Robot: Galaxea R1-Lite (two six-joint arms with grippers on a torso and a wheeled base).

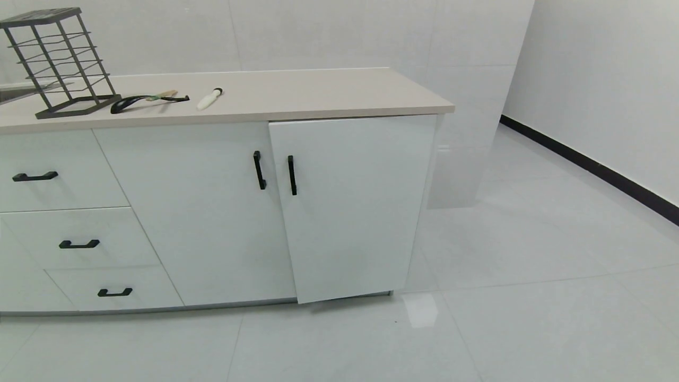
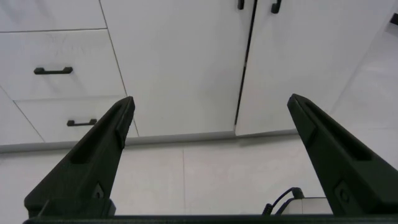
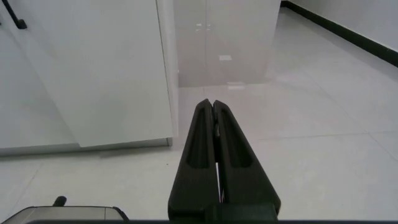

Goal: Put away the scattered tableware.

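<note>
On the beige countertop (image 1: 297,90) lie a black ladle-like utensil (image 1: 132,101), a wooden-handled tool (image 1: 162,96) across it, and a white-handled utensil (image 1: 209,99). A black wire rack (image 1: 61,61) stands at the counter's left end. My left gripper (image 2: 208,106) is open, held high above the floor and facing the cabinet fronts. My right gripper (image 3: 213,109) is shut with nothing between its fingers, high above the floor tiles near the cabinet's right corner.
The right cabinet door (image 1: 350,207) stands slightly ajar, with black handles (image 1: 291,175) at its edge. Three drawers (image 1: 79,244) with black pulls sit at the left. A sink edge (image 1: 16,94) shows beside the rack. Open tiled floor (image 1: 530,297) spreads to the right.
</note>
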